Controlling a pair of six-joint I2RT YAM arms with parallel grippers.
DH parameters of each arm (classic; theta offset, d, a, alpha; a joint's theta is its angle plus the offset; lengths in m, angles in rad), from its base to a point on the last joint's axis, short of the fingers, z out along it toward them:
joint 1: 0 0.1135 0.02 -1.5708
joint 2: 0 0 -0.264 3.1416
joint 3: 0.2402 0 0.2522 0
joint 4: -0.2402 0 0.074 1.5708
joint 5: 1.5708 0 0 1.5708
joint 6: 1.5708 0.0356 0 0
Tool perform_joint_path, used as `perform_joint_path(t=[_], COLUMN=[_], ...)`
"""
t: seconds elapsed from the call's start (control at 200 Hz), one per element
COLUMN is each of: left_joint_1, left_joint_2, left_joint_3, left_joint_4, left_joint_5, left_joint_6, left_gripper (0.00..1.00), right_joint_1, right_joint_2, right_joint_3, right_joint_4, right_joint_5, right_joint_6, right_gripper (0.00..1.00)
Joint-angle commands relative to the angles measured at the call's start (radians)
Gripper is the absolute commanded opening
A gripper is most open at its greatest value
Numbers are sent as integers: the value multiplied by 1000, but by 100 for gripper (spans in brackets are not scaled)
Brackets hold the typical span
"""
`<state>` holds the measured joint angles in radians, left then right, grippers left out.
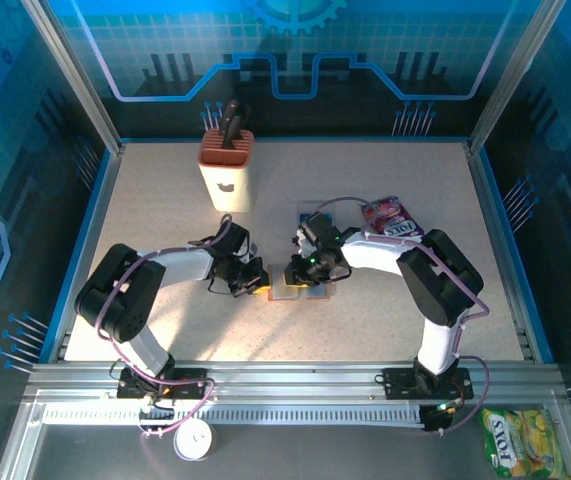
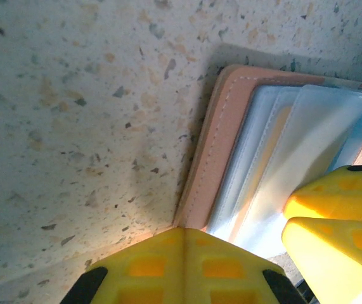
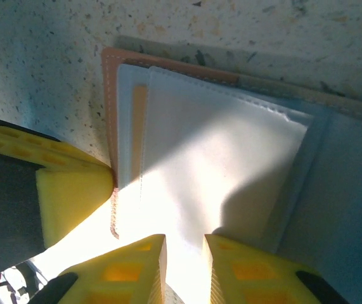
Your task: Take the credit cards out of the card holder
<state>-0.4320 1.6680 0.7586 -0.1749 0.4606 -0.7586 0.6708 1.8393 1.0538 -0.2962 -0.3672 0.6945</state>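
**A:** What does the overhead view give that the wrist cameras don't?

**B:** The layout. There is a speckled beige table (image 1: 165, 220) with blue circuit-pattern walls (image 1: 295, 50) around it and an aluminium rail (image 1: 295, 378) along the near edge. A block (image 1: 227, 172) stands at 11 o'clock with dark handles (image 1: 231, 118) in it. The holder (image 1: 301, 290) lies at the centre, with a purple packet (image 1: 393, 217) at its 1 o'clock. A green packet (image 1: 520, 442) lies at 5 o'clock, beyond the rail.

**A:** And the arms from above?

**B:** The left gripper (image 1: 253, 281) sits at the holder's 9 o'clock and the right gripper (image 1: 298, 270) over its middle. The jaws are too small to read there.

**A:** Do the wrist views settle it?

**B:** Mostly. In the left wrist view the left gripper (image 2: 184, 239) has its yellow pads pressed together, tips touching the holder's (image 2: 213, 145) brown corner. I cannot tell whether they pinch it. At 3 o'clock in that view, the right gripper's fingers (image 2: 336, 197) rest on the pockets (image 2: 307, 139).

**A:** And the right wrist view?

**B:** The right gripper (image 3: 185, 246) has a narrow gap with nothing in it, tips down on a pale pocket. At 9 o'clock, a left finger (image 3: 73, 196) touches the holder's (image 3: 109, 95) brown edge.

**A:** Where are the cards?

**B:** In the holder, which lies open. The cards (image 3: 139, 126) show as an orange band through a pocket.
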Motion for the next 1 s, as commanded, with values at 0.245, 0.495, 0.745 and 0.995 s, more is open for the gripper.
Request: perform_joint_path(t=[0.245,0.495,0.745,0.995], left_joint_1=[1,2,6,9], left_joint_2=[13,14,25,26], left_joint_3=[34,55,103,157], left_joint_4=[-85,-111,-142,-167], left_joint_5=[-26,-40,-51,-47], left_joint_6=[32,46,62,73], left_gripper=[5,4,4,4], right_joint_1=[-43,-67,-77,-77], right_joint_2=[-3,2,14,9], right_joint_3=[-6,-44,-64,-109], right_joint_4=[-51,15,38,114], right_joint_5=[12,-70,-140,-191], right_joint_6=[-49,-60,-68,-32], right_gripper=[25,24,23,22])
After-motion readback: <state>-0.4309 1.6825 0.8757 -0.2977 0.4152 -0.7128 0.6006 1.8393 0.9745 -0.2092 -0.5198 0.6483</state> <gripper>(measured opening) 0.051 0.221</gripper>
